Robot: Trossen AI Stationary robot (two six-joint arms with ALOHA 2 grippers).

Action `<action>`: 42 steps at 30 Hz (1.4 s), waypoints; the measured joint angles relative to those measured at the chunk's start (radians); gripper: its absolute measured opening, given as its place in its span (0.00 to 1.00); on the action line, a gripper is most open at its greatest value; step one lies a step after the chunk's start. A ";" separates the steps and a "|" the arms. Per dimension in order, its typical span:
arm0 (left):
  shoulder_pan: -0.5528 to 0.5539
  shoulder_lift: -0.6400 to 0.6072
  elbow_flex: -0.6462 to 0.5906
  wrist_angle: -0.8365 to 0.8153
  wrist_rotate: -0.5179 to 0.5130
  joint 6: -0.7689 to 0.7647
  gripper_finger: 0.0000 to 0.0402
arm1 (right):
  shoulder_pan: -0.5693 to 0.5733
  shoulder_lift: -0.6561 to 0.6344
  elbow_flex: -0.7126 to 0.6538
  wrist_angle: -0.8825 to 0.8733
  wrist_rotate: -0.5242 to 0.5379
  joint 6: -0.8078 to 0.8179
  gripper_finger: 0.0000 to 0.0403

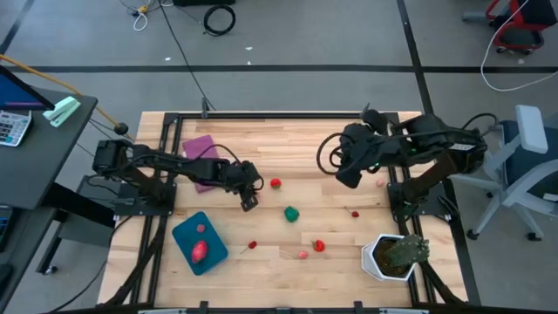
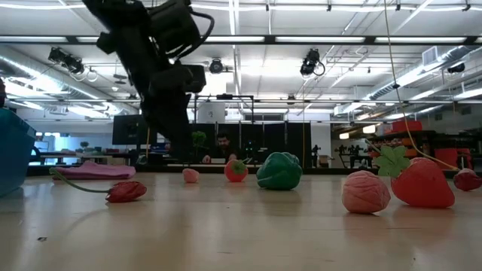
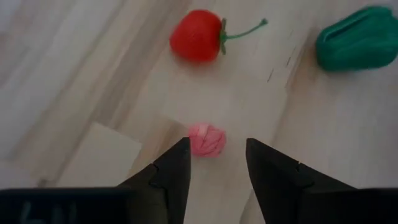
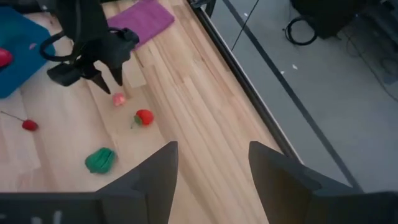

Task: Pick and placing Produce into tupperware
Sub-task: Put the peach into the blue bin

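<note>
Directly beneath the left gripper (image 3: 217, 163), fingers apart, a small pink fruit (image 3: 206, 140) lies centred on the counter (image 3: 93, 74), the right arm far off.

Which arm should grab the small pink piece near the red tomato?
Left. Its open pincer hangs right over the small pink piece, fingers either side. The right pincer, also open, sits raised near the table's far edge, well away from it.
</note>
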 joint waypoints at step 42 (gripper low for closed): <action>-0.060 0.089 -0.061 0.214 -0.027 -0.080 0.11 | -0.001 0.090 0.000 0.000 0.019 -0.045 0.51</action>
